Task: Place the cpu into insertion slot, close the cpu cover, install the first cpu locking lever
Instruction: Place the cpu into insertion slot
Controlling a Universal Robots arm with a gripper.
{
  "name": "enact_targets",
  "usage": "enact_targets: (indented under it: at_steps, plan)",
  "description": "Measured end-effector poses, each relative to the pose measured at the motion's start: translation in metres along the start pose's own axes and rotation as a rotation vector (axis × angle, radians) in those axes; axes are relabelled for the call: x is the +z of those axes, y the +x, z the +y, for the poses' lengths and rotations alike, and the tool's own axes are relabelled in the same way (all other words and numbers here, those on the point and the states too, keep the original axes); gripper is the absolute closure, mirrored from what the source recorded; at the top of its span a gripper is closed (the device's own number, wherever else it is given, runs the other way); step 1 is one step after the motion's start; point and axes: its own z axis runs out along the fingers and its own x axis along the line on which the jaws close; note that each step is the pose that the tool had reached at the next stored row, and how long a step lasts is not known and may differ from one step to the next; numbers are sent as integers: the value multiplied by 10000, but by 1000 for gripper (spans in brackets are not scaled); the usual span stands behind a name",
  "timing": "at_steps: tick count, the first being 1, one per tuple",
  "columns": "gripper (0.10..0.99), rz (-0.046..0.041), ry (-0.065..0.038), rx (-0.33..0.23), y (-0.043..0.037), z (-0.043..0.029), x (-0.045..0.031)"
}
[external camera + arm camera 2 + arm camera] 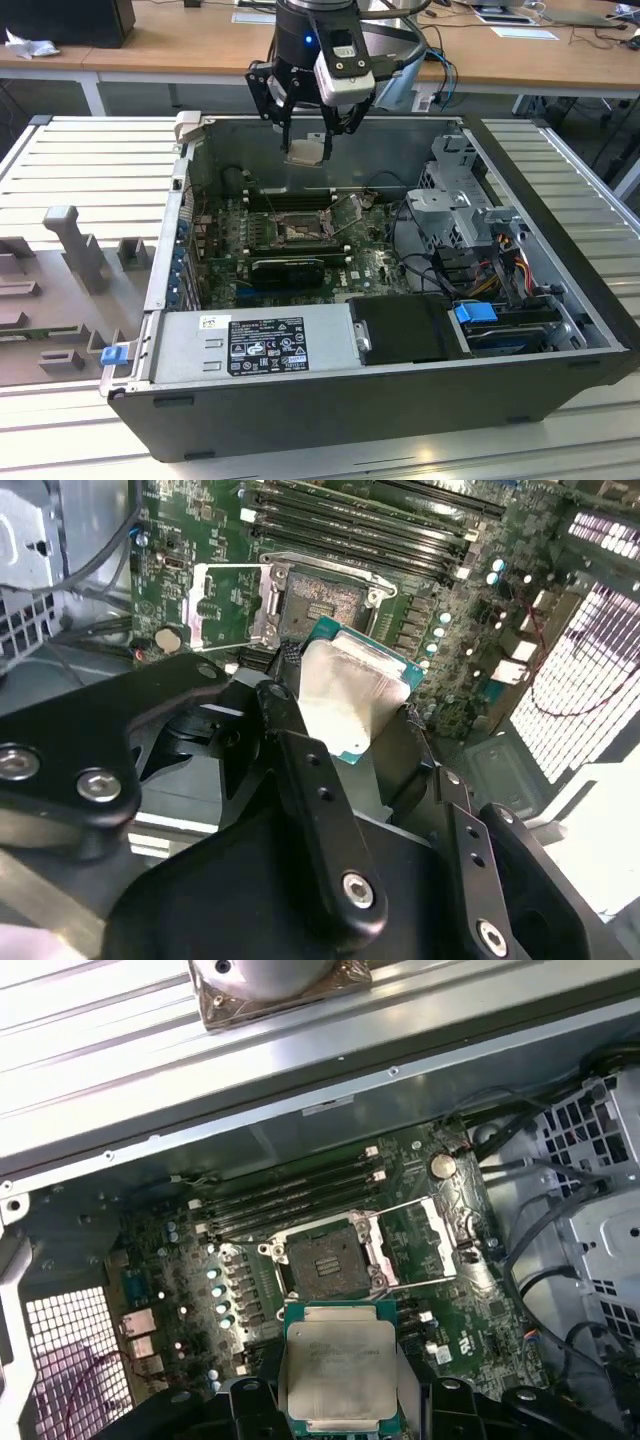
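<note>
One cpu [338, 1365], edges in the hand [306, 148], well above insertion slot [325, 1260]

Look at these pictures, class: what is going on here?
The arm's gripper holds the cpu up in the air above the green motherboard inside the open computer case. The insertion slot lies empty below, with the cpu cover swung open beside it. The cpu is not yet seated.
</note>
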Motion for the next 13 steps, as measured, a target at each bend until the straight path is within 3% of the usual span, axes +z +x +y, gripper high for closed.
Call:
enact_targets:
  at_steps: [9,13]
  plan:
    - [557,-162,-38,1854,0,-2,17]
    - [557,-205,-50,2340,-1,-2,22]
